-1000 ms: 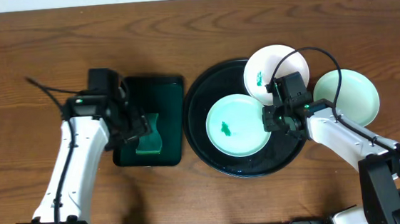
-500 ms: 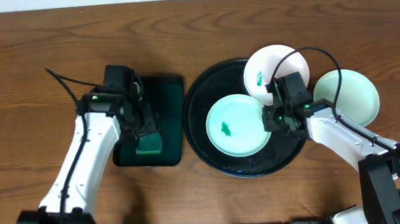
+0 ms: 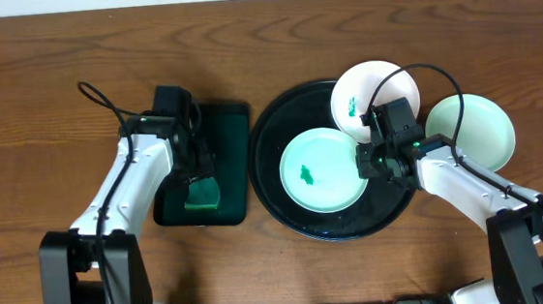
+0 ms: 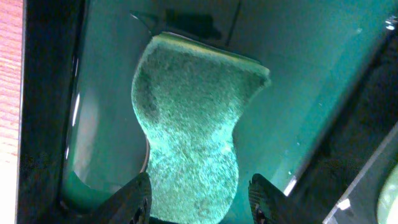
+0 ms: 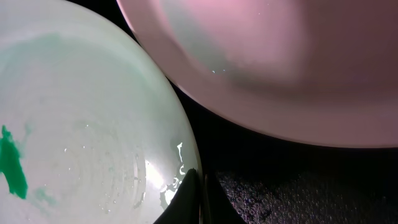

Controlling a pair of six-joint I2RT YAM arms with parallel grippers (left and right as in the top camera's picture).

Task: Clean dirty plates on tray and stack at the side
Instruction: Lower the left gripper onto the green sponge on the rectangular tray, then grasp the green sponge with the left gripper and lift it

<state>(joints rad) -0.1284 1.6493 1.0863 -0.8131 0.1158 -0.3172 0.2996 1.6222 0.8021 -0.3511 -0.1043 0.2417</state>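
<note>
Step in hand, as I read it: picking up the sponge, no wiping yet.

- left hand (image 4: 198, 202) is still coming down above the small rectangular sponge tray (image 3: 229, 126). Its fingers are spread, one on each side of the near end of the green sponge (image 4: 193, 118). They are still above the sponge, not clamping it yet.
- right hand (image 5: 199, 186) has its fingers pressed together right at the rim of the mint plate (image 3: 332, 181). Can't tell if the rim is actually caught between them. It looks like a steadying hold.
- That mint plate lies flat in the middle of the round black tray (image 3: 340, 222), with a green smear (image 5: 12, 168) on its floor, so it's dirty.
- white plate (image 3: 355, 82) sits at the tray's far right edge, overlapping the rim, with small green marks on it, so it's dirty too.
- second mint plate (image 3: 474, 131) is off the tray, on the counter (image 3: 52, 72) just right of it. No smear that I can make out, so probably the start of the stack.

So roughly one plate done and two to go.

Next move, my guess:
- Pinch the sponge across its narrow waist.
- Lift it straight up clear of the sponge tray's wall, then carry it right to the smear on the mint plate.
- The sponge is soft and will squash, so the squeeze needs to be deep enough that it doesn't slip out.
- The right hand should hold the plate down while the wipe pushes on it. The tray is glossy and the plate could skate.

Writing and brands: none readable on the plates, the trays, the sponge or the arms.
</note>
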